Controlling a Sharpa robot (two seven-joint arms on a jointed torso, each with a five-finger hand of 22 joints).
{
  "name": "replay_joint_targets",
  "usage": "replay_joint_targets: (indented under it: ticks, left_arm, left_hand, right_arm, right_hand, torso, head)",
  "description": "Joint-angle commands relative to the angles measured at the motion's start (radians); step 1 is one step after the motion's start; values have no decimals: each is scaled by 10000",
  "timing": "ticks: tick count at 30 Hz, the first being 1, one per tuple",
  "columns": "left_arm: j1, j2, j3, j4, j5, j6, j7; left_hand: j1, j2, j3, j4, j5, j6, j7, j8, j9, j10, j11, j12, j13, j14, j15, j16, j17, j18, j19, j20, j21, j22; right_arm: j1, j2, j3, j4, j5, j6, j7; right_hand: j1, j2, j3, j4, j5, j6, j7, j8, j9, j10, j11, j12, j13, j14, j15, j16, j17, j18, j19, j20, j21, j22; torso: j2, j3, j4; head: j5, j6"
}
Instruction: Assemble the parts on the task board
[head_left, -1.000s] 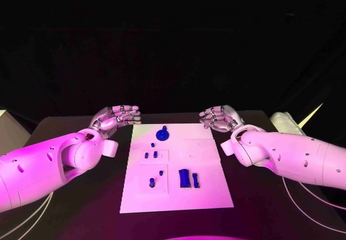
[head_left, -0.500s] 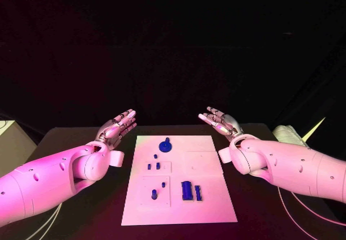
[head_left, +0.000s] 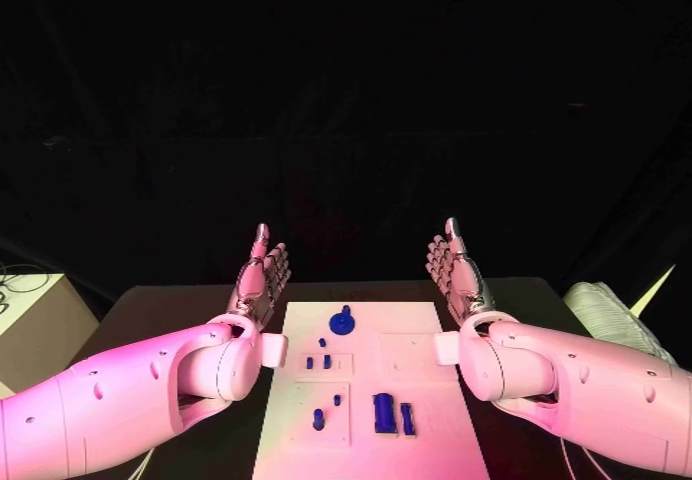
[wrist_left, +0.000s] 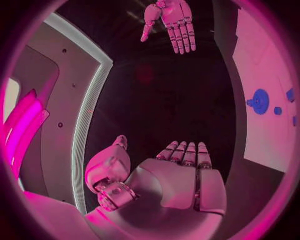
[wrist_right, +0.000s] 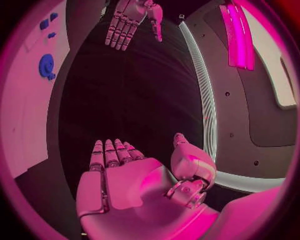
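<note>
Both hands are up off the counter (head_left: 173, 300), left hand (head_left: 261, 275) and right hand (head_left: 457, 270), flat with fingers straight and close together, holding nothing. The task board (head_left: 418, 350) lies between the arms, blue parts (head_left: 342, 322) on it.

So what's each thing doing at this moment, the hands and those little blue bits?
left hand: raised, open, fingers straight, holding nothing
right hand: raised, open, holding nothing
task board: flat on the table
round blue part: on the board, untouched
blue blocks: on the board, side by side
</note>
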Motion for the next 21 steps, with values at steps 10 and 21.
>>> replay_joint_targets:
  ticks: [10,21]
  left_arm:
    - [-124,-61,110,655,-182,-2470,353]
    - [-124,-61,110,655,-182,-2470,353]
  left_hand:
    - [-817,36,-165,-14,-71,-200,0,-71,-54,-233,-16,-66,-22,-193,-23,-114,-37,-206,-194,-44,-105,-63]
    - [-817,36,-165,-14,-71,-200,0,-71,-54,-233,-16,-66,-22,-193,-23,-114,-37,-206,-194,-44,-105,-63]
  right_arm:
    - [-17,-15,15,68,644,-519,518]
    - [-17,-15,15,68,644,-519,518]
  right_hand:
    - [-591,35,-164,6,-87,-219,-25,-73,-69,-354,-18,-60,-48,-281,-20,-104,-85,-135,-201,-24,-48,-123]
    - [-591,35,-164,6,-87,-219,-25,-73,-69,-354,-18,-60,-48,-281,-20,-104,-85,-135,-201,-24,-48,-123]
  torso:
    - [-23,22,-9]
    - [-23,22,-9]
  head:
    - [6,9]
    - [6,9]
